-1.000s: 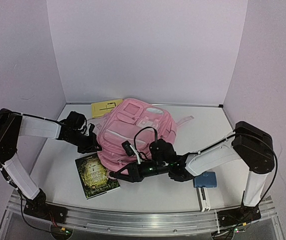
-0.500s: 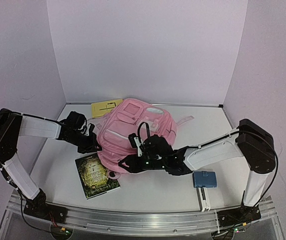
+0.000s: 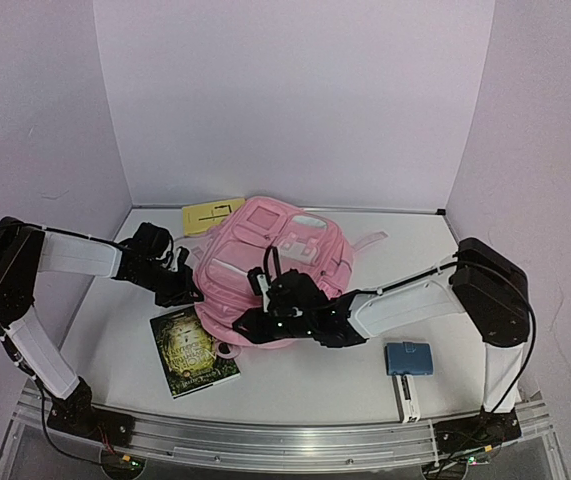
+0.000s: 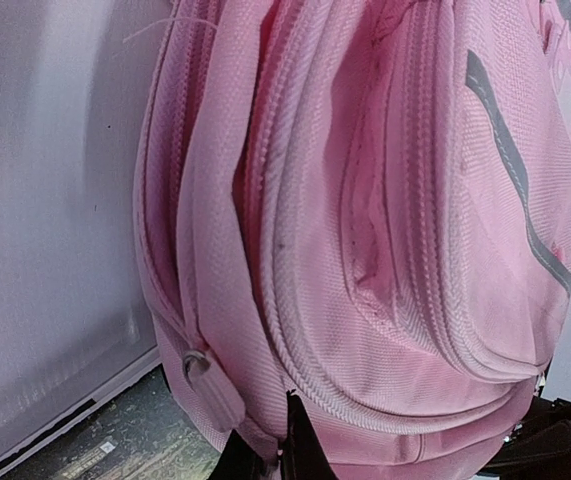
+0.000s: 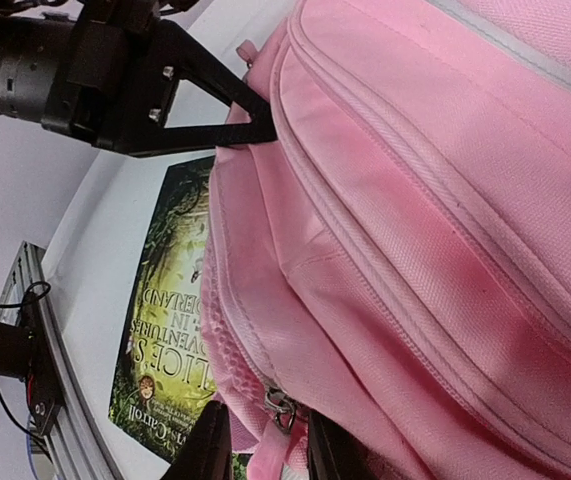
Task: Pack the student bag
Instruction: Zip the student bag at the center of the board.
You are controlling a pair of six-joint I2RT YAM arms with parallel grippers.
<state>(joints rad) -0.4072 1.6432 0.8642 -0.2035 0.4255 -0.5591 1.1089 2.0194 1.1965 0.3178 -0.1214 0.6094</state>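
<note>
Well, the pink bag (image 3: 275, 250) lies in the middle of the table (image 3: 315, 385), front pockets up, a bit nearer the back wall (image 3: 295, 100) than the rail (image 3: 265, 440). One pink strap sticks out on its R side.

The table is white & flat. Pale purple walls stand round it at the back, L & R. A silver rail runs along the near edge w/ both arm bases on it.

The L gripper (image 3: 193, 296) is at the bag's L edge. Its jaws are together, pinching a bit of pink cloth at the rim. The R gripper (image 3: 245, 328) is at the bag's near edge w/ jaws a little apart. A zip pull (image 5: 280, 412) sits between them, and there's a small gap on each side.

A book (image 3: 193, 350) w/ a green cover lies flat on the table, face up, just beside the bag's near L corner. I can't tell if they touch. A yellow card (image 3: 212, 214) lies behind the bag by the back wall, partly hid by it. A small blue box (image 3: 409, 358) sits on the R side, well apart from the bag, near the rail.
</note>
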